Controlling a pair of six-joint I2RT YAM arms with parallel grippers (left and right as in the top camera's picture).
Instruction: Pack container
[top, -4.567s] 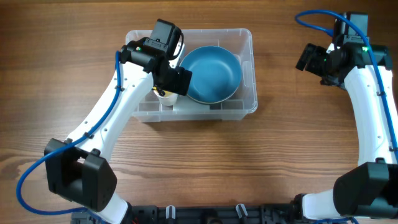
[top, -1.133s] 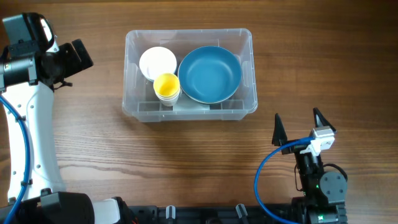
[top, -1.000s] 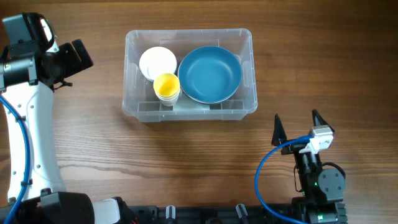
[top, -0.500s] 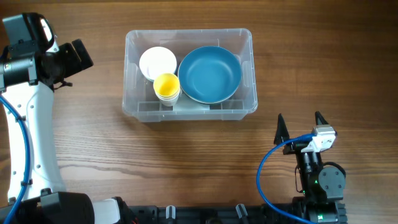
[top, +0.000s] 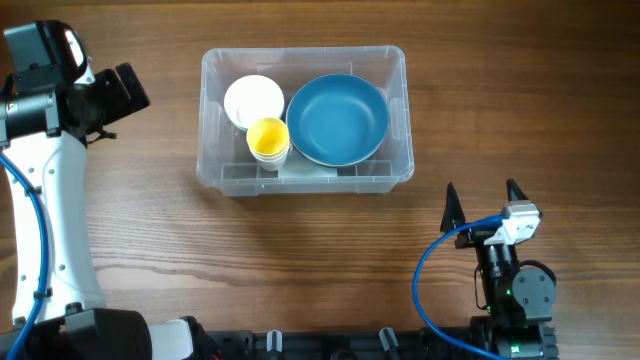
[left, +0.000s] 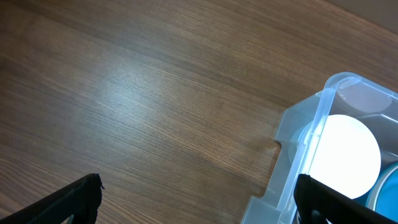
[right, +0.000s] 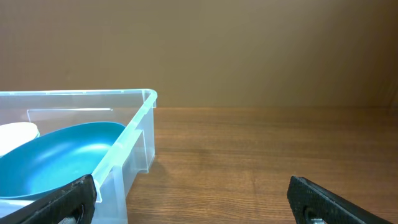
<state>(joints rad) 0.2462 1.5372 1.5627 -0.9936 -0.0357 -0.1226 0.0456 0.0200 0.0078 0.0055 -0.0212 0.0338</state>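
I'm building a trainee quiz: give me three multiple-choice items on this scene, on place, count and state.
1. The yellow cup is: A outside the bin; B in the bin beside the blue bowl; C inside the blue bowl.
2. Items in the bin: A one; B three; C five.
3. The right pincer is: A open, empty; B shut on the cup; C gripping the bin.
Key: 1 B, overhead shows it there; 2 B, white bowl, cup, blue bowl; 3 A, fingers apart, nothing between.

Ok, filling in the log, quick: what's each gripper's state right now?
Left gripper: open, holding nothing.
Right gripper: open, holding nothing.
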